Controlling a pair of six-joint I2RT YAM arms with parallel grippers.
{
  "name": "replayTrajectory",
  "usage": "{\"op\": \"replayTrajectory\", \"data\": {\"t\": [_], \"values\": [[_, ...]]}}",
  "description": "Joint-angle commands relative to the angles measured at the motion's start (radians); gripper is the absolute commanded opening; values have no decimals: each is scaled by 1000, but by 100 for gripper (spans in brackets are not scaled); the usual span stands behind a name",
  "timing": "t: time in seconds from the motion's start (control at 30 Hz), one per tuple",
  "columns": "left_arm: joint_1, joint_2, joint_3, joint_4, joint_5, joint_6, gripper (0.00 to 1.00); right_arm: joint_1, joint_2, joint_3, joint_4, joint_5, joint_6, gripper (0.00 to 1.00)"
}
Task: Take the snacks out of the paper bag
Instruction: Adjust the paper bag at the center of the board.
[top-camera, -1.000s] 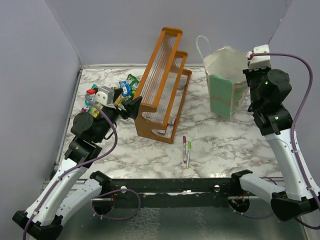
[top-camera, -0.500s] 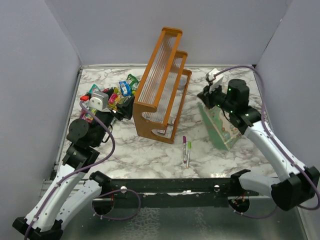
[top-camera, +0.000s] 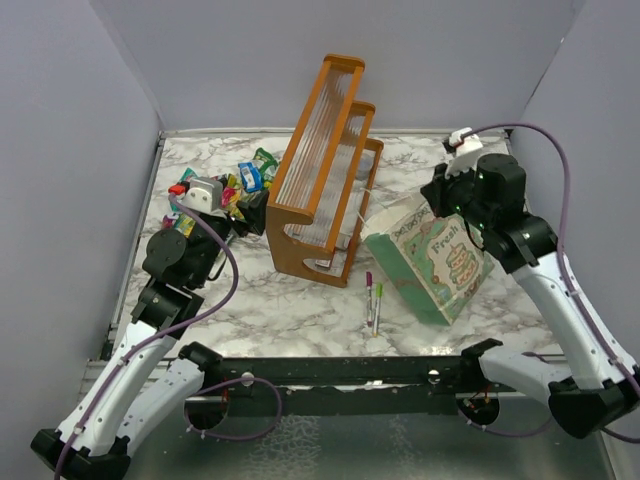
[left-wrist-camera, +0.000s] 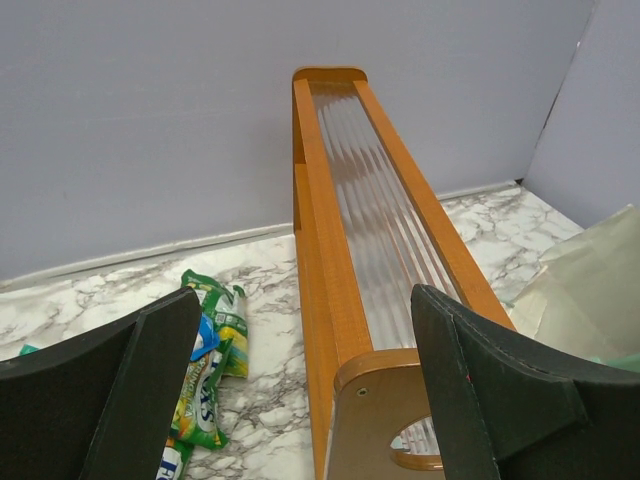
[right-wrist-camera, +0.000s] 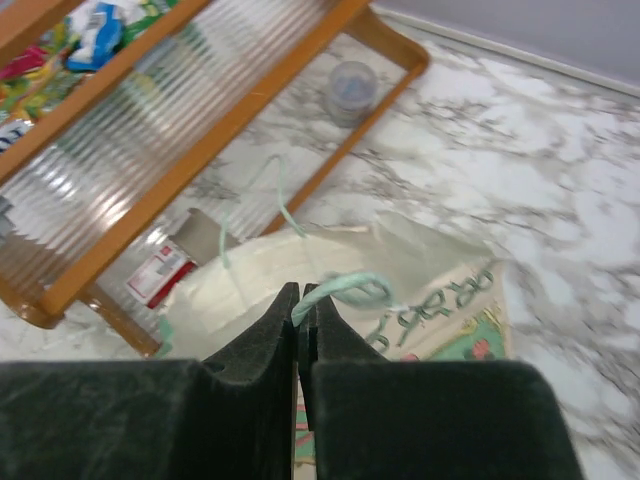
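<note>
1. Counter: marbled top that carries every item listed below.
2. Rack: orange slatted wood, standing at centre frame. It divides the packet pile on its left from the bag on its right.
3. Paper bag: right of centre, tipped over with its printed face up and its cream mouth towards the rack's foot. Judged to be held this way to empty it or to check inside. The part of the interior that the right wrist view shows holds no packet.
4. Right gripper: fingers pressed together on the cord handle, which probably keeps the bag tilted instead of flat.
5. Left gripper: fingers spread wide with nothing between them. It sits beside the pile, facing the rack, and is judged free to collect.
6. Snacks: shiny packets heaped at upper left on the counter, outside the bag and just left of the rack.
7. Marker pens: two, at lower centre near the bag's corner. Not part of the task.
</note>
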Motion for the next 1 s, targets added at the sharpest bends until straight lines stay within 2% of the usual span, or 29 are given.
{"op": "replayTrajectory", "data": {"t": [0.0,0.1,0.23,0.3,0.4,0.47,0.63,0.67,0.73,0.83,0.93,0.97], "values": [[3,-9,-6,26,11,-13,89,-4,-138,-21,-141,413,-38,2],[2,-7,-9,27,14,-15,89,-7,-180,6,-143,727,-48,2],[-2,-13,-10,29,2,-13,89,-13,-210,16,-58,910,-181,2],[-11,-16,-11,28,-6,-7,89,-13,-250,-40,84,996,-355,2],[-35,-20,-13,25,-22,4,89,-14,-343,-125,384,1034,-675,2],[-49,-22,-12,26,-28,10,89,-14,-370,-107,494,1045,-835,2],[-70,-37,-12,20,-53,26,89,-14,-289,18,522,949,-1198,2],[-69,-41,-12,20,-54,26,90,-14,-266,44,478,926,-1219,2],[-70,-49,-13,20,-58,27,90,-13,-213,92,287,798,-1193,2],[-67,-50,-15,23,-62,28,90,46,-140,23,155,682,-1135,2],[-57,-44,-20,26,-64,29,90,160,15,-54,66,641,-924,2],[-52,-41,-20,27,-64,30,90,208,71,-50,29,611,-795,2]]}}
